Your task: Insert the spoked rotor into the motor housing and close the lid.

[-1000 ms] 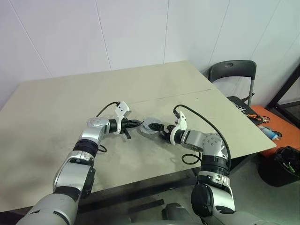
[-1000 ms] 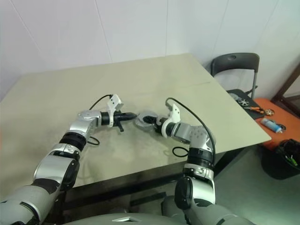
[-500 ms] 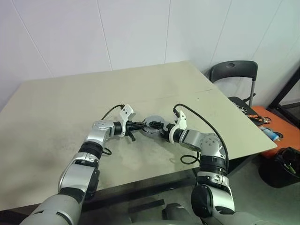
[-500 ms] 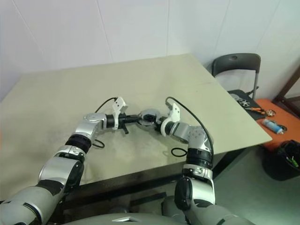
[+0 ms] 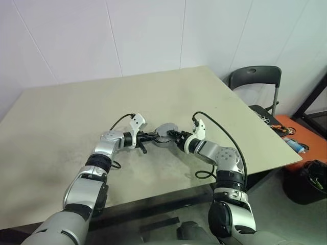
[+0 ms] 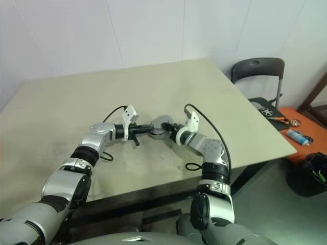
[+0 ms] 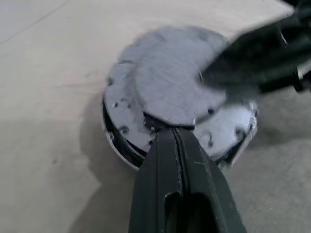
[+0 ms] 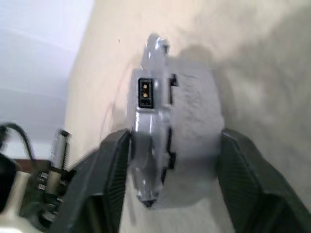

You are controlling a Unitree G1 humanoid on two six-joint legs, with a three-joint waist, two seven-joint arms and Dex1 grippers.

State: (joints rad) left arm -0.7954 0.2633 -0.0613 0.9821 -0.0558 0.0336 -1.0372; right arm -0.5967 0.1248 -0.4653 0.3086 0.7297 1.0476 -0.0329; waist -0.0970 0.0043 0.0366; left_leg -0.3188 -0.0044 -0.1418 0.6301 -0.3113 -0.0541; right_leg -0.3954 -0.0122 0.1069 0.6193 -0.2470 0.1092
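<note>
Narrowing since a second ago, the right gripper [image 8: 170, 145] straddles the squat silver-grey metal motor housing [image 8: 192, 121] mid-table, fingers apart; left gripper [image 7: 171, 130], shut, presses the flat light-grey round lid [image 7: 165, 82]. Squeeze squarely, keeping the lid level.

A wide, pale beige surface [image 5: 76, 112] is seen, with a thin line running across it toward the far right side. The top is a little smudged and dusty in places. Near the middle, the round silver-grey motor housing [image 5: 164, 137] is held just above the surface. The light-grey lid [image 7: 170, 82] is laid on top of the housing, and small holes can be seen around its rim. A dark shadow is cast on the surface beside the housing.
</note>
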